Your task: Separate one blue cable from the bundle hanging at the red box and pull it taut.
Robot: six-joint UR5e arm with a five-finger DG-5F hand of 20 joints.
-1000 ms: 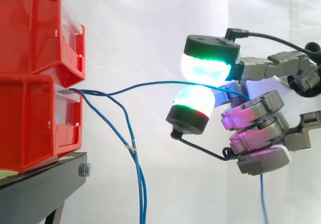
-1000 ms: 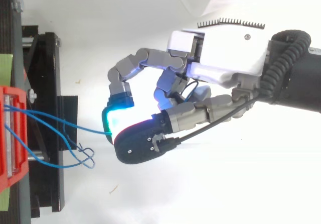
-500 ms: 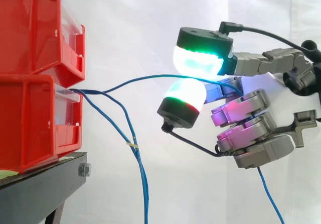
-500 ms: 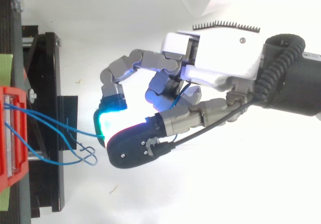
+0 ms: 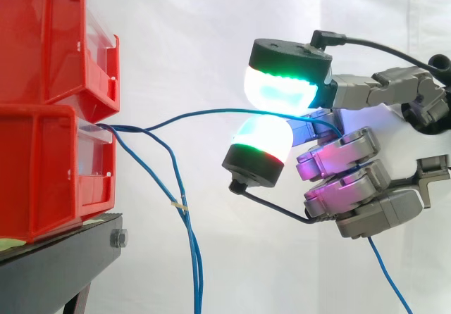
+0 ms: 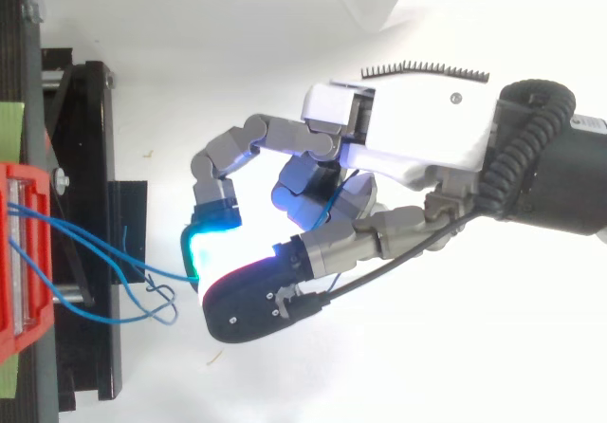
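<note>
- Blue is the colour of every strand here, but only one blue cable (image 5: pixel 211 111) runs to the hand (image 5: pixel 356 187). It leaves the front lip of the lower red box (image 5: pixel 49 166), dips a little, then arcs across to the right.
- We hold that cable pinched between two glowing pads (image 5: pixel 278 92), one above and one below, with the other fingers curled underneath. The pinch sits well apart from the box, which we judge leaves length to draw on.
- Past the pinch the cable passes behind the curled fingers and drops out under the hand toward the lower right, so its free end hangs out of the way.
- We see the rest of the bundle (image 5: pixel 187 215) fall from the same lip, straight down beside the black stand (image 5: pixel 63 258). In the top view its loose loop (image 6: pixel 161 300) lies just left of the pads without being caught in them. From that gap we judge the separating is done.
- We note that the held strand bows between box and hand, so it is not yet taut. The pull away from the box is what we think remains.
- We would pull gently: so thin a cable may slip between rounded pads, or drag the box, which carries the upper red box (image 5: pixel 49 39).
</note>
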